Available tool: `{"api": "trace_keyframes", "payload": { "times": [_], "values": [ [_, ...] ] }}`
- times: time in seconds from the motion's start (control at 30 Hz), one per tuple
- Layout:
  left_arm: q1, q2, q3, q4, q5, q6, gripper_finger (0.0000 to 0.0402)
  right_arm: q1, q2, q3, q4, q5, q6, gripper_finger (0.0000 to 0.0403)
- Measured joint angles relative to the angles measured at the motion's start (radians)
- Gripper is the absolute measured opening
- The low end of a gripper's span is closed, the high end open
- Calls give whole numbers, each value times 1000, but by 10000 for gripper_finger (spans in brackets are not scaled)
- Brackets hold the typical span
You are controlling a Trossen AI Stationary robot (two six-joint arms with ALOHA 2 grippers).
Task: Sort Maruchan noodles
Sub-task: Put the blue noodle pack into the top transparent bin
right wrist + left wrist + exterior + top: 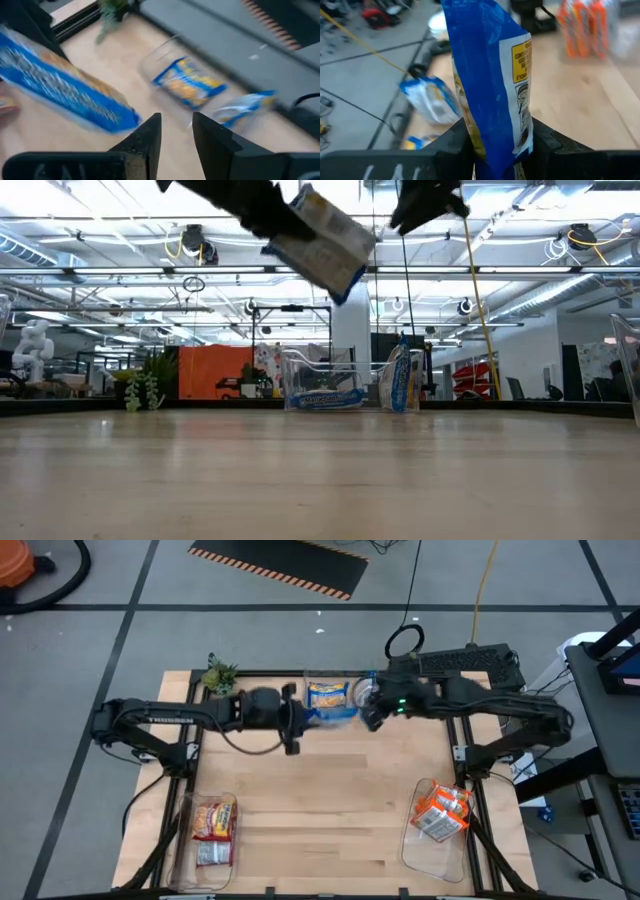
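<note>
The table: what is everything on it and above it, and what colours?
Light wooden table: one, under everything.
Clear plastic bins: three; far middle, near left, near right.
Blue-and-yellow flat noodle packet: one, held up in the air.
More blue-and-yellow packets: at least two, in the far bin.
Red-and-white packets: about two, near-left bin.
Orange packets: a few, near-right bin.
Small green plant: one, far left corner.
Left gripper: shut on the raised packet.
Right gripper: open, empty, beside that packet.

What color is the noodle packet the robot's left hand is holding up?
Blue with a yellow label; the noodle packet shows best in the left wrist view, pinched in the left hand.
</note>
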State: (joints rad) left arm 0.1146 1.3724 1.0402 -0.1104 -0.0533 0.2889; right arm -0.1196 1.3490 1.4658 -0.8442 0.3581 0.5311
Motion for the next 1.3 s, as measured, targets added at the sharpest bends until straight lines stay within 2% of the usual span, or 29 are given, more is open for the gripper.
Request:
{"api": "trace_keyframes", "payload": {
  "times": [0.17,0.37,0.5,0.6,0.83,1.1,1.3],
  "values": [
    [64,14,115,-7,-13,-20,120,0,-121,0,-80,144,-50,107],
    [124,114,356,-90,-73,-6,120,0,-242,-7,-87,304,-173,107],
    [151,240,492,-144,-116,27,120,-11,-321,-87,-57,320,-286,107],
    [169,330,577,-144,-148,31,120,-12,-385,-174,-60,315,-263,107],
    [188,502,730,-153,-165,41,120,-12,-543,-317,-10,124,-23,107],
    [216,615,815,-206,-166,27,120,-11,-661,-445,131,-95,6,107],
    [240,616,812,-258,-205,33,120,-11,-676,-512,268,-229,19,82]
  ]
}}
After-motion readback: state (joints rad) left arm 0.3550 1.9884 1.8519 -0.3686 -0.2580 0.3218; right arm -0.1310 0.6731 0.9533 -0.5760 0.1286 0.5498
